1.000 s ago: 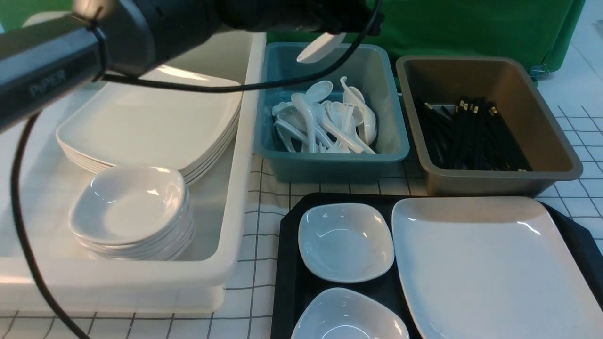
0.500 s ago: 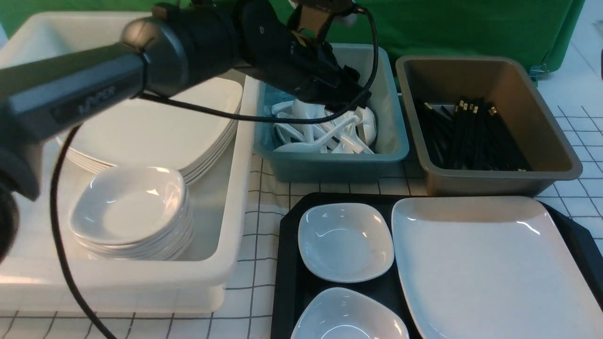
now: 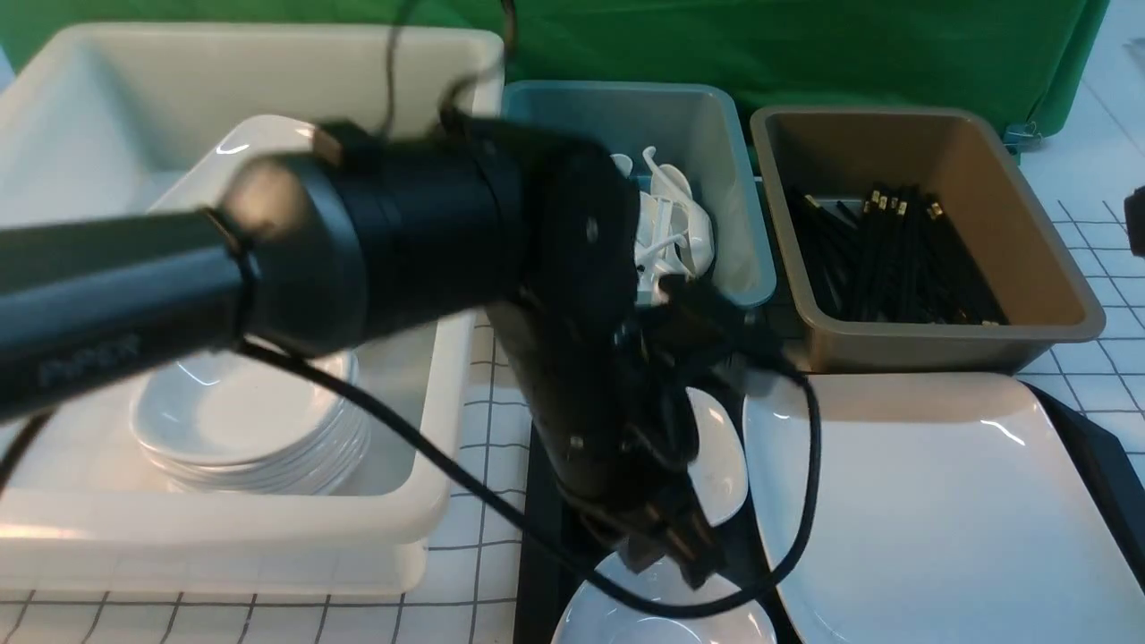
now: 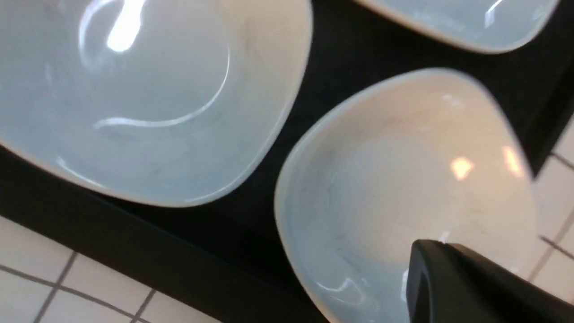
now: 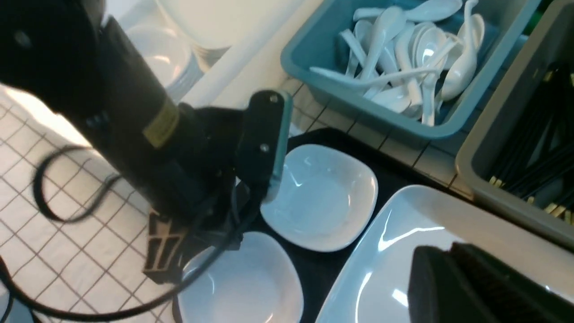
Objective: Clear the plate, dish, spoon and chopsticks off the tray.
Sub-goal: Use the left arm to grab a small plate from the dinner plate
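Half a second ago the left arm (image 3: 358, 241) reached into the teal tub (image 3: 742, 268). Now it is swung back over the tray (image 3: 1096, 438), and the left gripper (image 3: 691, 565) hangs above the back edge of the near dish (image 3: 590, 626). A second ago it carried a spoon above that tub — now nothing shows in it. Only one black finger (image 4: 453, 282) appears in the left wrist view, so I cannot tell how wide the jaws stand. The right gripper (image 5: 430, 273) hovers over the plate (image 3: 939, 501), blurred and cut off, and its spread cannot be told either.

The plate — glossy white, rounded-rectangular, shallow-rimmed — fills the right of the black tray. The far dish (image 3: 720, 447) and near dish, small squarish white bowls, sit apart on the tray's left, and the arm hides much of the far one. The spoons (image 3: 684, 210), white with deep oval bowls, lie heaped in the teal tub. The chopsticks (image 3: 894, 259), thin and black with gold bands, lie in the brown tub (image 3: 1029, 268) to its right. On the left a white tub (image 3: 268, 528) holds a dish stack (image 3: 241, 429). A black cable (image 3: 812, 465) loops across the plate's left edge.

The table (image 3: 474, 581) is white with a dark grid, and green cloth (image 3: 805, 45) hangs behind the tubs.
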You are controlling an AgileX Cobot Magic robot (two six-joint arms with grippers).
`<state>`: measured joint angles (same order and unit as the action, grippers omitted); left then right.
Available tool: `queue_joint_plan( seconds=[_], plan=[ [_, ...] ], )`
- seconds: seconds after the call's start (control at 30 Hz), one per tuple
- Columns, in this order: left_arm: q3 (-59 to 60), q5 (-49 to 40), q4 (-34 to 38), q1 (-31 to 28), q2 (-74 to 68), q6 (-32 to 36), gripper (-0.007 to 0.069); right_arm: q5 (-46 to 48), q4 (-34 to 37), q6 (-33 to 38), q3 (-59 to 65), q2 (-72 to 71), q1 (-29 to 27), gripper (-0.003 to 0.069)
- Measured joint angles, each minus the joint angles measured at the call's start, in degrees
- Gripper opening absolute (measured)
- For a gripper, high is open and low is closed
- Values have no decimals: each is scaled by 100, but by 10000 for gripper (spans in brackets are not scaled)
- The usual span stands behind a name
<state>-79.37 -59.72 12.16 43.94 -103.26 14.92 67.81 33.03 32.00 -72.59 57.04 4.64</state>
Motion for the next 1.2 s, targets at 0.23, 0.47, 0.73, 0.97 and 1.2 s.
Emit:
queue_joint_plan(
  seconds=[0.23, 0.47, 0.73, 0.97, 1.2],
  plan=[
    [313, 652, -733, 25, -529, -686, 165, 153, -17, 80, 12, 0, 0, 59],
    [318, 899, -762, 25, -928, -793, 344, 173, -17, 79, 21, 0, 0, 68],
    [252, 786, -590, 25, -1056, -812, 174, 173, -28, 79, 21, 0, 0, 71],
    [289, 654, -550, 25, -795, -814, 108, 179, -34, 79, 21, 0, 0, 71],
    [301, 627, -418, 25, -234, -826, 26, 184, -34, 79, 21, 0, 0, 71]
  ],
)
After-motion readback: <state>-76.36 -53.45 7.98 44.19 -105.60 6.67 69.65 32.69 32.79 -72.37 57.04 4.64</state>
